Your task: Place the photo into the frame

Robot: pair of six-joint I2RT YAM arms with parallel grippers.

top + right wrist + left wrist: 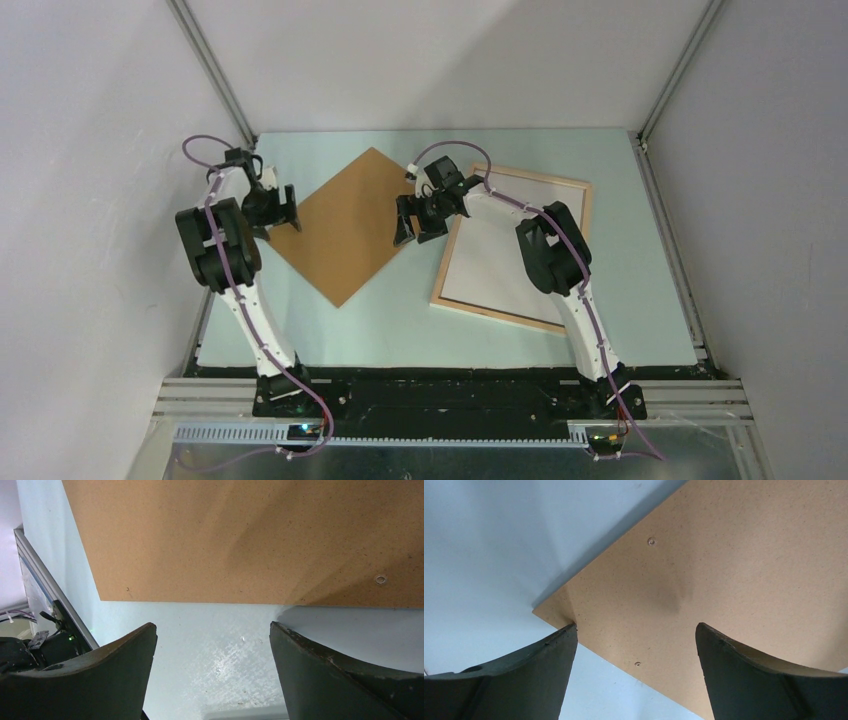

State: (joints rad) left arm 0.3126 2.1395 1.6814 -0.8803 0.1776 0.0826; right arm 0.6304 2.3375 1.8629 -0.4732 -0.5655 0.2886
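The frame [540,178], thin pale wood rails, lies flat at the right of the table. A white sheet [490,260] fills it; no picture side shows, so I cannot tell if it is the photo. My left gripper [283,210] hangs open over the left corner of a brown backing board [345,225]. In the left wrist view that gripper [636,626] straddles the board's corner [704,570] with nothing between its fingers. My right gripper [418,228] stands open between the board's right corner and the frame. In the right wrist view it [212,625] is over bare table, the board's edge [240,540] just beyond.
The pale blue table top [400,320] is bounded by grey walls and aluminium rails [215,70] at the back corners. The right arm [555,250] reaches across the frame's near right part. Both arm bases sit on the black bar [450,395] at the near edge.
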